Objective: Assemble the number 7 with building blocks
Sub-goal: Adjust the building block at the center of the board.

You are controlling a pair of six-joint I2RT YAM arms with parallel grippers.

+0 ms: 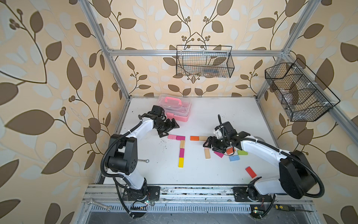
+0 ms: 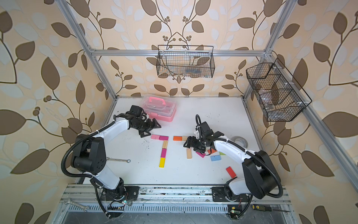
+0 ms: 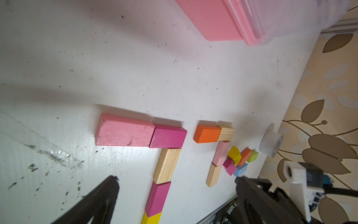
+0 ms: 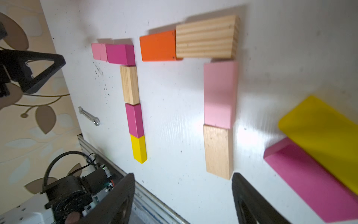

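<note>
Orange block [image 1: 194, 138] and striped wood block [image 1: 203, 138] form the bar of a second 7 [image 3: 220, 155] on the white counter [image 1: 213, 108]. From the bar's right end a pale pink block [image 4: 220, 93] and a plain wood block [image 4: 218, 151] run down end to end, touching. To its left in both top views, a finished 7 [image 1: 181, 152] lies complete with 5 blocks. The figure in hand looks 1 stem block short.

Right claw [image 4: 183, 178] hangs low over that stem, jaws spread with nothing between them. The plain wood block's free end lies just ahead of the gap. Left claw [image 1: 172, 130] hovers near the finished 7's bar, likewise spread and empty.

The missing piece should come from the loose blocks just right of the stem. The yellow block [image 4: 319, 131] rests tilted on a magenta block [image 4: 310, 184], so it is probably an awkward pick. The red block [image 1: 250, 172] lies flat and well apart from the rest, which should give a cleaner grip.

Pinch it across its long edges and turn its long axis into line with the stem. Set it down just short of the plain wood block's end, then ease it into contact so the 2 stem blocks are not shoved. Let go only once it sits flat, and lift straight up.
</note>
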